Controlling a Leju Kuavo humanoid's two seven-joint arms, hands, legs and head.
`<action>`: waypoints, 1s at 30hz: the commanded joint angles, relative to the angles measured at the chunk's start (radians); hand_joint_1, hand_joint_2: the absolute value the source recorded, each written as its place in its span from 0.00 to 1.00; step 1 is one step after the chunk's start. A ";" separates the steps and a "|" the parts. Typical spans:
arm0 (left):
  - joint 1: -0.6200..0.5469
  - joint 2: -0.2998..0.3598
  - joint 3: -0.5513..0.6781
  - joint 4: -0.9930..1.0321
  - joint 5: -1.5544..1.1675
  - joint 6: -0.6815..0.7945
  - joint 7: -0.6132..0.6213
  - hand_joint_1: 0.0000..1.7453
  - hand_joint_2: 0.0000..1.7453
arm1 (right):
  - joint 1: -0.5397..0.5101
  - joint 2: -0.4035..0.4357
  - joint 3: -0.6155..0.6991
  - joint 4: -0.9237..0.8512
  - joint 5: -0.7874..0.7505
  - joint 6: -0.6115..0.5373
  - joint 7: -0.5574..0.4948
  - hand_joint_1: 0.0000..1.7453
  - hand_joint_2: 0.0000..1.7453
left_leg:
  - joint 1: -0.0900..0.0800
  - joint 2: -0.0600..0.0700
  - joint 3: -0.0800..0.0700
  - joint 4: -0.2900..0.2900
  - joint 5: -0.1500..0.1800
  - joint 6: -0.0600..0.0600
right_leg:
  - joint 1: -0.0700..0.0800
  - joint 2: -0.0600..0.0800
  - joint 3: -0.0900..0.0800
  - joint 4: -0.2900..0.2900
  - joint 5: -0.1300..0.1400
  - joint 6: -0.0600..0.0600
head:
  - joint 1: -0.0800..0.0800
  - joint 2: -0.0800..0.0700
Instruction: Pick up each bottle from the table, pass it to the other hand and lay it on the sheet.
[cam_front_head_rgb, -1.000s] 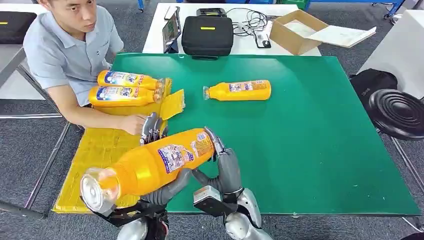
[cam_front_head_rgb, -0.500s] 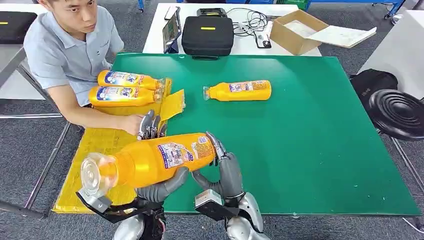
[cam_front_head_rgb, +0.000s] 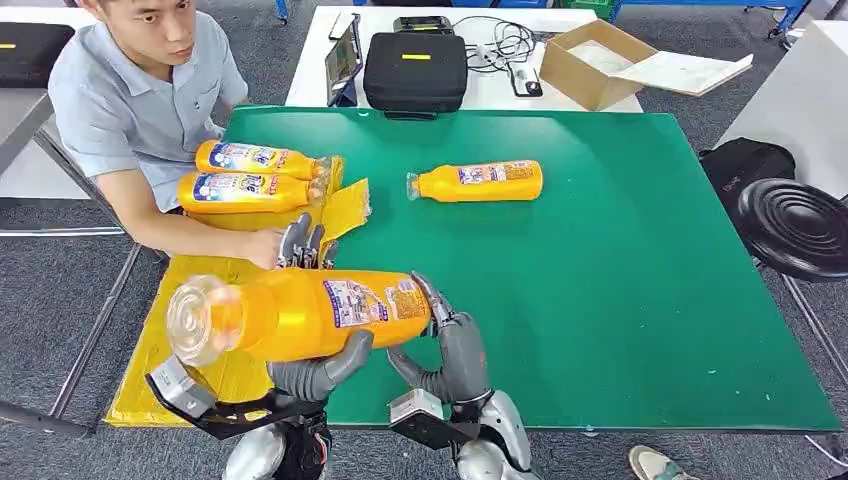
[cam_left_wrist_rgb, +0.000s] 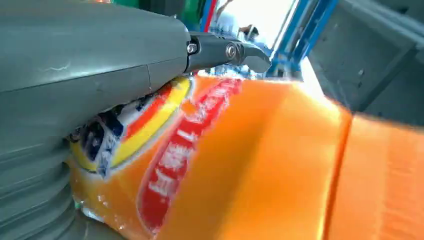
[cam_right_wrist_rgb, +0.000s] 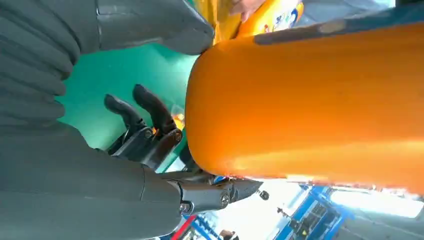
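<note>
A green mat (cam_front_head_rgb: 600, 280) covers the work table, and a crinkled yellow sheet (cam_front_head_rgb: 190, 300) drapes over its near-left edge, hanging past the mat onto the side where a seated person in a pale blue shirt (cam_front_head_rgb: 135, 100) leans in. The person's hand (cam_front_head_rgb: 262, 248) rests on the sheet. Two orange plastic bottles with printed labels lie side by side at the far end of the sheet, the farther one (cam_front_head_rgb: 262, 160) just beside the nearer one (cam_front_head_rgb: 248, 192). A third orange bottle (cam_front_head_rgb: 476, 182) lies on its side on the bare mat, well apart from the sheet, its cap pointing toward the sheet.

The large orange bottle being passed (cam_front_head_rgb: 300, 315) is held above the near edge of the table, roughly level, its clear cap end out over the sheet. The robot's left hand (cam_front_head_rgb: 305, 365) grips it from below, thumb curled up around its body and dark fingers showing over the far side; the left wrist view shows a finger lying along the label. The right hand (cam_front_head_rgb: 445, 345) is at the bottle's base, fingers (cam_right_wrist_rgb: 150, 107) spread and slightly curled, not wrapped around it; whether they touch the base cannot be told.

Behind the green table stands a white table (cam_front_head_rgb: 480, 90) bearing a black zip case (cam_front_head_rgb: 414, 68), cables and an open cardboard box (cam_front_head_rgb: 600, 62). Grey carpet floor (cam_front_head_rgb: 60, 300) surrounds the tables, and a black round stool (cam_front_head_rgb: 795, 225) stands to the right.
</note>
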 joint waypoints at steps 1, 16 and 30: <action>-0.040 0.002 0.005 0.077 0.122 -0.174 0.096 1.00 1.00 | 0.018 -0.022 0.004 0.048 -0.037 0.074 -0.004 0.00 1.00 | 0.000 -0.002 0.005 -0.002 0.000 0.000 | 0.001 -0.004 0.006 -0.003 -0.001 -0.003 | 0.000 0.000; -0.016 0.046 0.099 0.152 0.187 -0.332 0.236 1.00 1.00 | 0.039 -0.039 0.024 0.061 -0.146 0.174 -0.023 0.00 0.00 | 0.000 0.002 0.006 -0.003 -0.001 0.000 | 0.001 0.000 0.006 -0.003 0.000 -0.002 | 0.000 0.000; -0.144 0.121 0.384 0.250 -0.073 -0.004 0.263 1.00 1.00 | 0.175 -0.105 -0.036 -0.171 -0.307 -0.052 -0.023 0.00 0.00 | 0.000 0.000 0.000 -0.001 0.000 0.000 | 0.001 -0.002 0.000 0.000 0.000 -0.002 | 0.000 0.000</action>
